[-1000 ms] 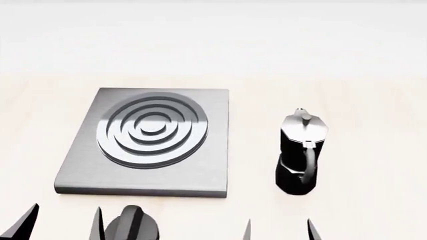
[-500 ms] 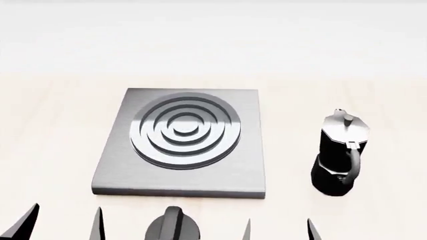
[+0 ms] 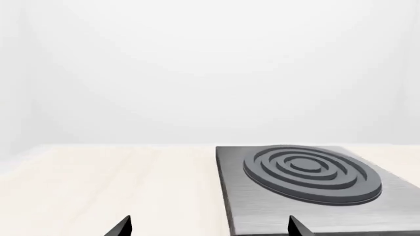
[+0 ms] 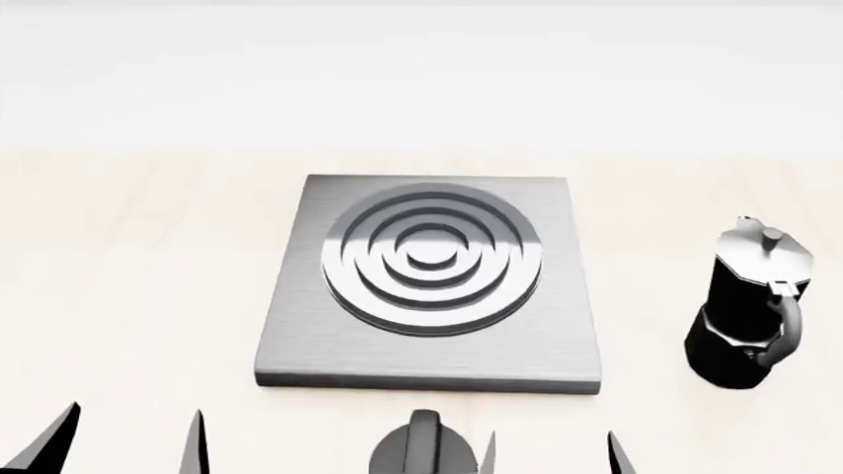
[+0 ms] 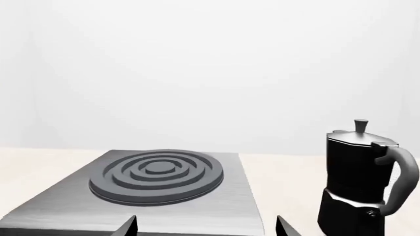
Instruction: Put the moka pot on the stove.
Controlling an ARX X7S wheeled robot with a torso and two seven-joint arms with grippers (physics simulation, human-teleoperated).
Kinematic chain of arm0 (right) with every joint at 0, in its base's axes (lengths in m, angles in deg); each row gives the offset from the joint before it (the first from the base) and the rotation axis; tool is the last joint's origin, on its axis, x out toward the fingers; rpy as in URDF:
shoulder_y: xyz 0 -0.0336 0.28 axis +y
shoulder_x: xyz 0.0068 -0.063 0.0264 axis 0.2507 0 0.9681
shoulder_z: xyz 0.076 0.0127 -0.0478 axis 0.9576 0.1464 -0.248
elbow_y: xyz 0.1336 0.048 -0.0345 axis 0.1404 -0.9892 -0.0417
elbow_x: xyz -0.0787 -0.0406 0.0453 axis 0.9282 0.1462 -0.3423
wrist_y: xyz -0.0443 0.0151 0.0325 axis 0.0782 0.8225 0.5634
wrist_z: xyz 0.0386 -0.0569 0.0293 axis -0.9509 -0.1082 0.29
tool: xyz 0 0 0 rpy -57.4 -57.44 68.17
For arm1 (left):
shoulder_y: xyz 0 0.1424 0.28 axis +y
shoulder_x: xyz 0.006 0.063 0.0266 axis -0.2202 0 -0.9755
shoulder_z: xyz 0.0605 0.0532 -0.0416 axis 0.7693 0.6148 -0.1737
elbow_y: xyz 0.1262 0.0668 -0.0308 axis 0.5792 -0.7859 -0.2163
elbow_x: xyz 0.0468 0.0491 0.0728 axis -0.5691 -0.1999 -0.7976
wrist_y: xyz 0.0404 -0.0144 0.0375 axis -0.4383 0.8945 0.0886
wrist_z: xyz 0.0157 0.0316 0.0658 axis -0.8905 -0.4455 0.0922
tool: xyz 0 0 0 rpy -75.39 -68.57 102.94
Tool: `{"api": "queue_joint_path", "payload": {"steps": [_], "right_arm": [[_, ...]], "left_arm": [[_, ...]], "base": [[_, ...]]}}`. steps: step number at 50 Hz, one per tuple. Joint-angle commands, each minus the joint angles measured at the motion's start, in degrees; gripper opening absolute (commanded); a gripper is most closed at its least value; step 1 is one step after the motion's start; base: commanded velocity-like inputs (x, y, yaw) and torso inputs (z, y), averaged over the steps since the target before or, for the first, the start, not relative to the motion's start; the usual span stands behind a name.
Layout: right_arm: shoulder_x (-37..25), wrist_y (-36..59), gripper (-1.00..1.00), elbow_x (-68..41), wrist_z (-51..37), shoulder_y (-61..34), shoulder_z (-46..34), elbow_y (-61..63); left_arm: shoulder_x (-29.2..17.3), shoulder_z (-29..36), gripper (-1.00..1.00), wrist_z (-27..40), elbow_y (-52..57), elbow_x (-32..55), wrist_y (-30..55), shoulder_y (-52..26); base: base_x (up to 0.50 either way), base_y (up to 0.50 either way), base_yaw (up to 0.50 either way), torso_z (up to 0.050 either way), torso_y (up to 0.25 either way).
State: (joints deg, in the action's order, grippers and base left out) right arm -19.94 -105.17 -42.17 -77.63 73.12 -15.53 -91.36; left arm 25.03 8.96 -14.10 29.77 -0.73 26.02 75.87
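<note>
Two grippers show only as dark fingertips in the head view: the left gripper and right gripper both have jaws spread, holding nothing. The pot stands upright on the table, apart from the stove, handle turned toward the robot. I judge the step is reaching: the right arm should swing outward to the pot and close on its handle or waist.

Left wrist: the left gripper faces the stove's edge; no pot.

Right wrist: the right gripper faces the stove; the pot is faceted, black, narrow-waisted, with a knobbed lid.
</note>
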Motion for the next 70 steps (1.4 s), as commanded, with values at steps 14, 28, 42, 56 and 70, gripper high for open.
{"api": "queue_joint_path", "payload": {"steps": [14,28,42,56,70], "right_arm": [[0.0,1.4,1.0,-1.9,-1.3,0.1,0.0,0.6],[9.3,4.8,1.0,5.6,11.3,-0.2,12.4,-0.4],[4.9,14.3,1.0,7.4,10.3,-7.7,11.6,0.9],[1.1,26.3,1.0,5.4,11.5,-11.8,12.8,8.5],[-2.1,35.7,1.0,4.7,11.2,-13.4,14.5,19.4]], "left_arm": [[-0.4,0.7,1.0,0.7,-0.6,0.5,-0.2,-0.3],[10.3,-10.8,1.0,-11.1,1.5,-11.2,3.2,1.7],[8.7,-9.5,1.0,-9.5,1.3,-9.8,2.8,1.8],[7.7,-8.7,1.0,-8.2,3.1,-8.7,3.5,2.5],[6.8,-7.8,1.0,-7.1,2.6,-7.8,3.6,2.2]], "base": [[0.0,0.07,0.0,0.0,0.0],[0.0,0.0,0.0,0.0,0.0],[0.0,0.0,0.0,0.0,0.0],[0.0,0.0,0.0,0.0,0.0],[0.0,0.0,0.0,0.0,0.0]]}}
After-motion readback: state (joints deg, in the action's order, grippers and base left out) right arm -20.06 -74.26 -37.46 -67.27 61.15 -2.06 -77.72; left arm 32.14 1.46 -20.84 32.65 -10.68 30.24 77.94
